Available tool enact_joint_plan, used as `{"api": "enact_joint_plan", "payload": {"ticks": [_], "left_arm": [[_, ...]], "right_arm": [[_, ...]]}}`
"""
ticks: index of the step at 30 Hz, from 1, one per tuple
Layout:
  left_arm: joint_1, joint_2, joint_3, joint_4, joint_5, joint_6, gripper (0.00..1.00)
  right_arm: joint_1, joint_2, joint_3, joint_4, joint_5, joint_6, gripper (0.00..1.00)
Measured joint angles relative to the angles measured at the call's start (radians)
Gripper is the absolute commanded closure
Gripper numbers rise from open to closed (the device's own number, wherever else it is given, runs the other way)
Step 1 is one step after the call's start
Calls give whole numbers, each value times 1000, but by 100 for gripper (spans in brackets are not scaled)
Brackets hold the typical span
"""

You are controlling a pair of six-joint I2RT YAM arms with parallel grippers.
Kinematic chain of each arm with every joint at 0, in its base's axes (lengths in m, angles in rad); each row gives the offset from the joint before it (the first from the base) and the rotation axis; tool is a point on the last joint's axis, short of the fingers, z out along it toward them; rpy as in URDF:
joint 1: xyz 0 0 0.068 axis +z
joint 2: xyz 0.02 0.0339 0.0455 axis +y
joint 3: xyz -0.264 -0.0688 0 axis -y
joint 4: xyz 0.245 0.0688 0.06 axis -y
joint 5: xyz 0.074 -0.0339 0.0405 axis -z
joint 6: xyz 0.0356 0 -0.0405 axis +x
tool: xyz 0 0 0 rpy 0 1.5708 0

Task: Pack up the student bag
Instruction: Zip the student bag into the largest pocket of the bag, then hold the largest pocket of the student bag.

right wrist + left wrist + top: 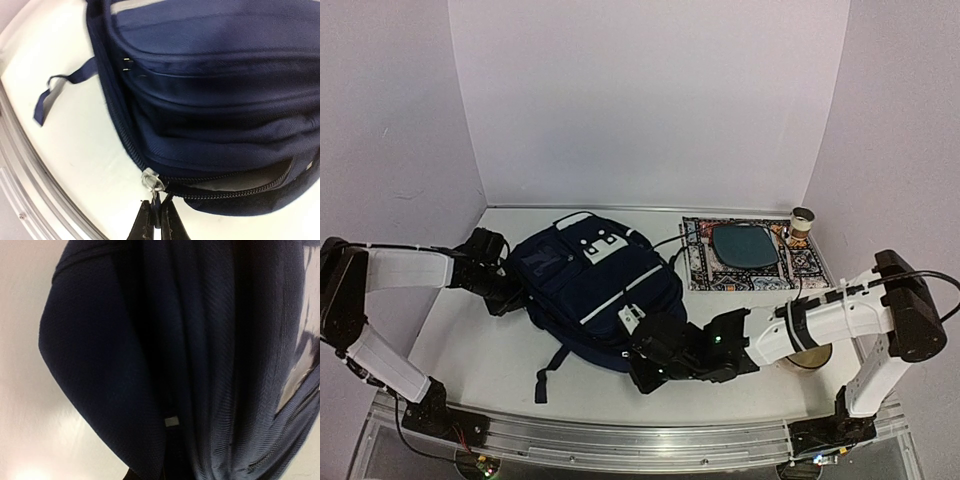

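Note:
The student bag (592, 285), a navy backpack with white stripe trim and white patches, lies front up on the white table. My left gripper (512, 297) is at the bag's left edge. Navy fabric (200, 340) fills the left wrist view and bunches toward the jaws, which are shut on it. My right gripper (642, 378) is at the bag's near corner. It is shut (158, 200) on the tab of a clear zipper pull (152, 181). The zip to the right of the pull gapes a little (250, 182).
A patterned mat (705, 268) with a dark teal plate (745, 245) lies at the back right, with a small cup (802, 222) beside it. A round tan bowl (807, 352) sits under my right arm. A loose strap (545, 375) trails toward the metal front rail (620, 445).

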Motion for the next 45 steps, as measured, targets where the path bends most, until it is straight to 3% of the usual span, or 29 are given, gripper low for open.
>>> {"api": "enact_joint_plan", "payload": {"ticks": [3, 7, 10, 13, 18, 26, 34, 36, 42, 45], "left_arm": [[21, 80, 80, -29, -14, 125, 89], [42, 121, 144, -41, -49, 236, 56], [71, 112, 158, -37, -57, 242, 40], [87, 57, 131, -27, -47, 203, 31], [49, -138, 33, -48, -3, 90, 29], [-129, -400, -174, -83, 35, -157, 34], [-325, -429, -247, -77, 18, -368, 47], [-370, -397, -247, -52, 1, -393, 56], [-442, -312, -245, 0, -55, -445, 98], [-450, -313, -244, 0, -77, -454, 100]], "right_arm": [[0, 36, 53, 3, -16, -29, 100], [0, 89, 130, -26, -39, -54, 100], [1, 149, 211, -63, -60, -63, 100], [2, 214, 291, -77, -78, -69, 100], [5, 287, 386, -83, -103, -73, 100], [7, 363, 492, -82, -137, -96, 100], [7, 426, 583, -82, -155, -133, 100], [7, 435, 596, -82, -160, -140, 100], [6, 437, 595, -82, -161, -157, 100], [6, 430, 558, -49, -159, -162, 100]]}}
